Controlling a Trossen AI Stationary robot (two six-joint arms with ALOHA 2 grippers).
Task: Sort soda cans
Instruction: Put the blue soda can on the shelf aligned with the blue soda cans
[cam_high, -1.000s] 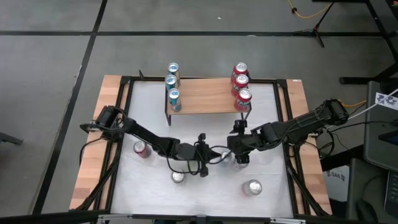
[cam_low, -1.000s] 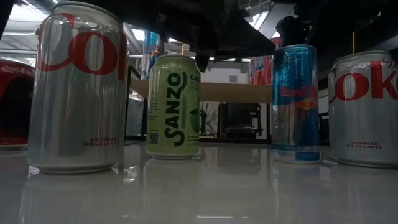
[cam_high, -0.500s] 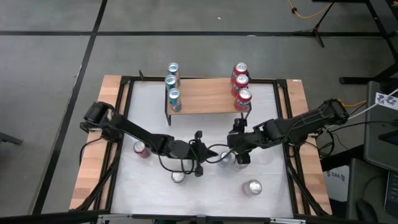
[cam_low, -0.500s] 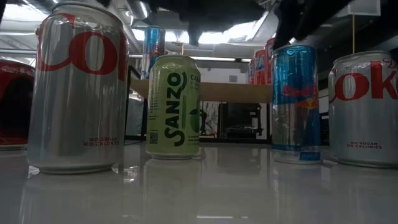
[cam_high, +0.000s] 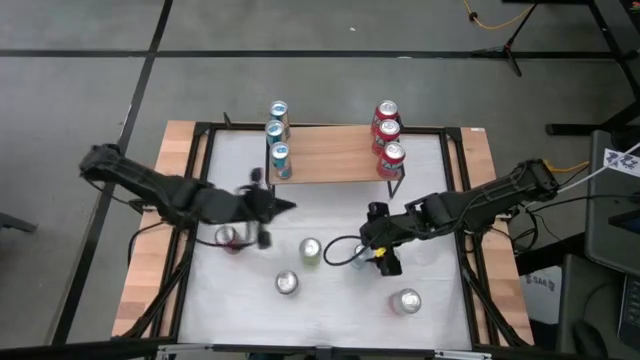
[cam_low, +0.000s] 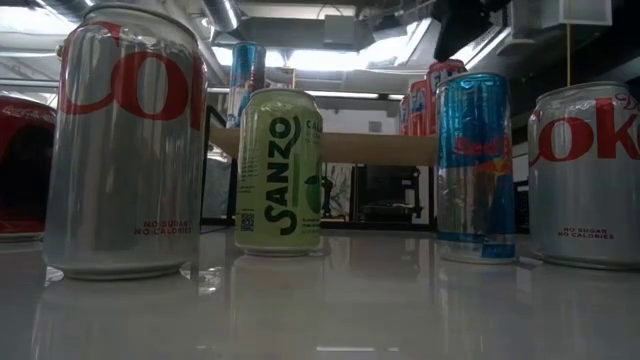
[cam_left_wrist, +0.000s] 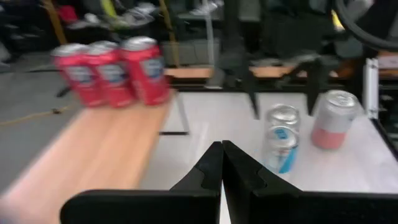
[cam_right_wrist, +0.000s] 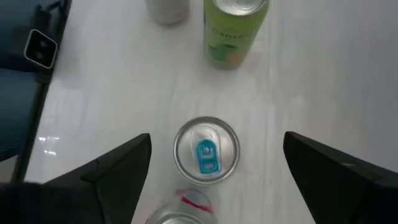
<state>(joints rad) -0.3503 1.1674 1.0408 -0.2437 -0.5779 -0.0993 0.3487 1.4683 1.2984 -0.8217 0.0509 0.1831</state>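
Right wrist view: right gripper gapes wide above blue-tabbed can.

Overhead looks straight down; low camera shares its green can

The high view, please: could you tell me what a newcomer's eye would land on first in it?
Two tidy rows of cans on the wooden shelf at the table's far edge: three light blue cans at its left end, three red cans at its right. In front, the right gripper hangs open over a slim blue-tabbed can, beside a pale green can. The left gripper, shut, sits near the shelf's left end.
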